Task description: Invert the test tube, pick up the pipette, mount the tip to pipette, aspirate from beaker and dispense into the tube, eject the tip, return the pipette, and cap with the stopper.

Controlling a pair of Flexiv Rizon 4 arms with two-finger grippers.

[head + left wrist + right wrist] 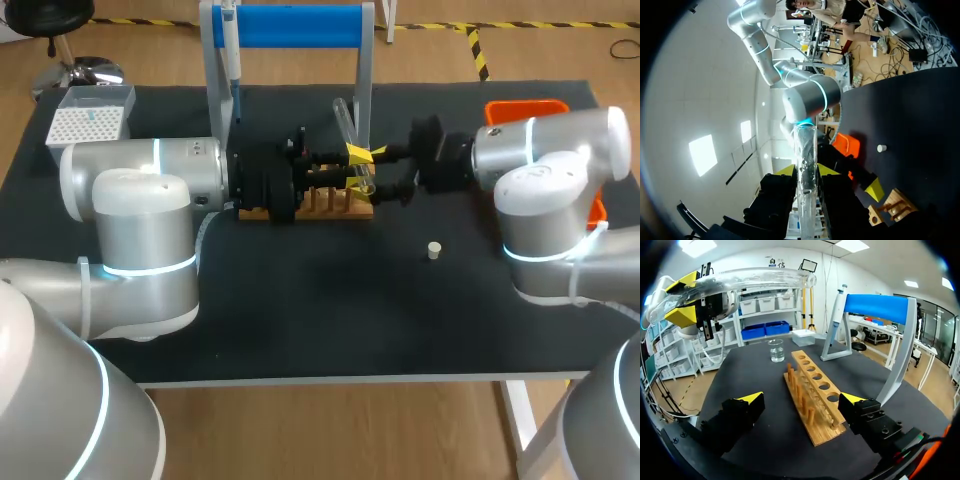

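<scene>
- Two fingers of the left gripper [806, 172] were clamped on the test tube [805, 145], held tilted above the wooden rack [815, 390].
- Right gripper [801, 402] hung over the rack's near end, fingers spread wide, gripping nothing.
- Stopper [434, 250] lay alone on bare black table [300, 320], apart from the rack.
- Beaker [776, 350] stood beyond the rack.
- Pipette [836, 315] hung on its stand [875, 307] near the far edge.

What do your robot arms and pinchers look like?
The left arm and right arm are fat silver tubes with glowing pale-blue rings at the joints. The left gripper and right gripper are black and blocky, each with two bright yellow fingertips.
</scene>
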